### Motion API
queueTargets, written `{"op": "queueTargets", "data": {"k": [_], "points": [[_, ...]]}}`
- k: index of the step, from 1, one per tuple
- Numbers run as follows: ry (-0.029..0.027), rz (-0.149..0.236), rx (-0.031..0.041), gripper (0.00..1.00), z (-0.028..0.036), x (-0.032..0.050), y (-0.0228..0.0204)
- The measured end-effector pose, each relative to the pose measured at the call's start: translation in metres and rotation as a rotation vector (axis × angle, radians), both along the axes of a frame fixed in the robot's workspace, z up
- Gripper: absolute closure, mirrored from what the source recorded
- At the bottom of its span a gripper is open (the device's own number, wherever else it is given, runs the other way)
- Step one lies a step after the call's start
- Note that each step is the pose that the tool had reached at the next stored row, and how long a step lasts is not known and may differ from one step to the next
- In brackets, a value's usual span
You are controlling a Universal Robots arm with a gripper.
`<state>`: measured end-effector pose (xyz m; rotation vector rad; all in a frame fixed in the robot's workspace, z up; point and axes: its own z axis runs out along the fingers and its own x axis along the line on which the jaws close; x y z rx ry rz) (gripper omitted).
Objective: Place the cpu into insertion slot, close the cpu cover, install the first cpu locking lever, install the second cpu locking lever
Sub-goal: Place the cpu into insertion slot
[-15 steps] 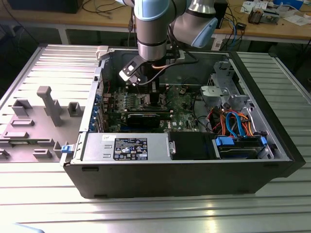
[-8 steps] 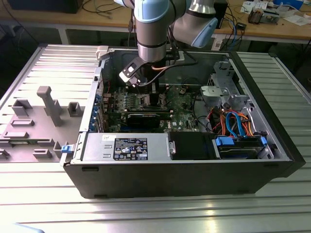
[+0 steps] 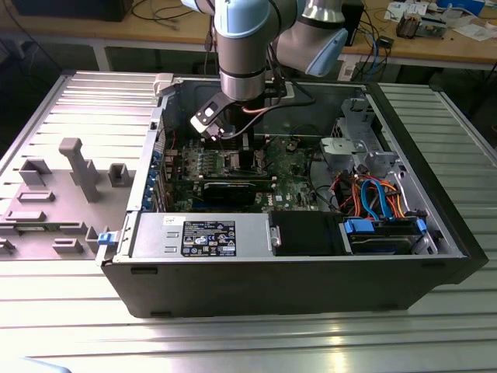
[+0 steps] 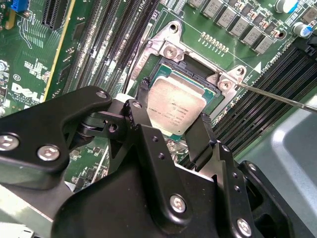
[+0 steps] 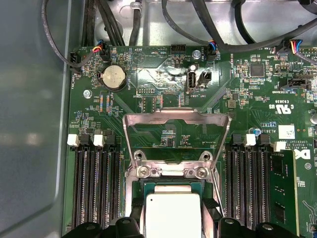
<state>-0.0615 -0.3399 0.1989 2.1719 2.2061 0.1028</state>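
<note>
Clamps gripper (image 4: 174, 107) on opposite edges of the cpu (image 5: 173, 216), holding it flat just above the slot (image 4: 168, 63), with the cover (image 5: 176, 116) tipped back beyond the slot so nothing blocks seating.

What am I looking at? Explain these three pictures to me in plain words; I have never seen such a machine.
The machine is a robot arm reaching down into an open computer case, which lies on a ribbed metal table. The exterior view comes from a camera standing off the arm. Both wrist views come from cameras riding on the arm, looking at the green circuit board inside the case. The black gripper is closed on the cpu, a small silvery square, right at the insertion slot. The cpu cover, a thin metal frame, is flipped open, off the slot.
</note>
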Motion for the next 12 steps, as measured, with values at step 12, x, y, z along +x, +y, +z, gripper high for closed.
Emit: {"op": "queueTargets", "data": {"k": [12], "points": [[0.0000, 0.000, 0.0000, 0.46, -0.0002, 0.0000, 0.0000]]}}
